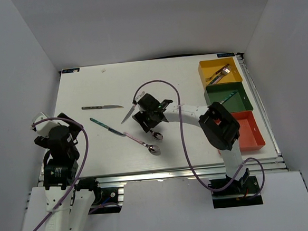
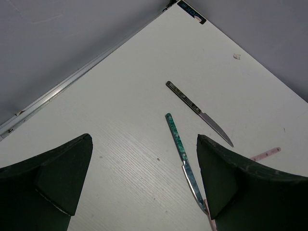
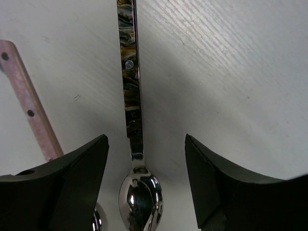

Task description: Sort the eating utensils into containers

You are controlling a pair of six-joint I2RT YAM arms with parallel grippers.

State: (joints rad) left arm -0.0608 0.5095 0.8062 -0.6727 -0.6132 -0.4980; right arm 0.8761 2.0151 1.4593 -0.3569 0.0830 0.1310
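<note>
The black fingers of the left end effector (image 2: 144, 159) fill the foreground of the left wrist view, spread wide with white tabletop (image 2: 120, 96) and part of the teal-handled knife between them. From above, the left arm (image 1: 58, 146) sits folded at the near left corner, apart from every utensil.

Farthest left lies a slim steel knife with a dark patterned handle (image 1: 101, 107), set crosswise. Nearer and slightly right, a teal-handled steel knife (image 1: 106, 127) lies on a slant. Its blade tip is at the handle end of a pink-handled steel spoon (image 1: 141, 143), whose bowl points toward the near edge. A pink-handled steel knife (image 1: 128, 113) lies tilted just behind these two.

At mid-tabletop the right end effector (image 3: 145, 139) is down low. Its fingers stand apart astride a steel spoon with a dark marbled handle (image 3: 129, 72) and do not touch it. That spoon lies flat, its bowl just beside the pink spoon's bowl.

Three square plastic bins line the right edge. The far yellow bin (image 1: 214, 66) holds a steel fork (image 1: 213, 79) and a second steel piece (image 1: 225, 70). The dark green bin (image 1: 219, 104) in the middle holds one teal-handled utensil (image 1: 228, 96). Nearest is the red-orange bin (image 1: 250, 132), its left side hidden by the right arm (image 1: 218, 124).
</note>
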